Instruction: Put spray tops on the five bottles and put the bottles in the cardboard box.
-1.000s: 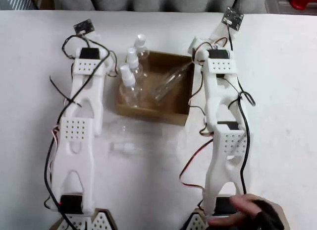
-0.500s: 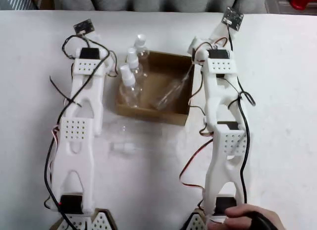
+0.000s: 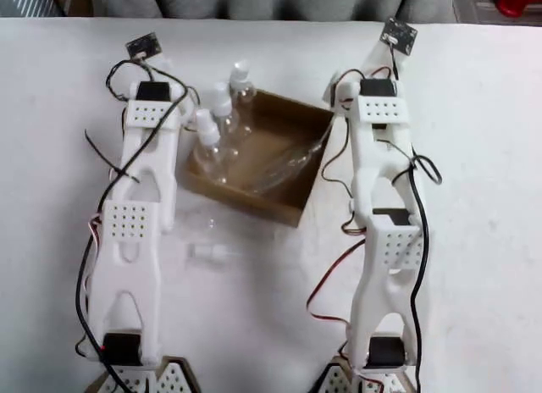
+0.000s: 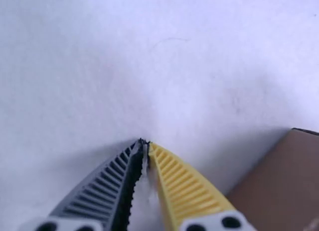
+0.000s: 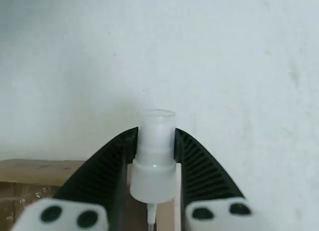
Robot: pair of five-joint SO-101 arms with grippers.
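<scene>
Three capped bottles (image 3: 216, 130) stand at the side of the cardboard box (image 3: 254, 202) farthest from the right claw (image 5: 155, 133), which is clenched on a spray top (image 5: 155, 161), off the fourth bottle (image 3: 284, 166) lying in the box. Fit it onto that bottle, then let go. Beside the box the left claw (image 4: 145, 144) is pinched shut, empty; the last bottle (image 3: 210, 252) seems to lie on the tabletop (image 3: 474, 156), apart from both claws

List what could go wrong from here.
1. The right gripper holds only the spray top, off the tilted bottle; the top may slip.
2. That bottle lies across the cardboard box near three standing bottles and could topple them.
3. The uncapped bottle on the table is clear and easily missed.
</scene>
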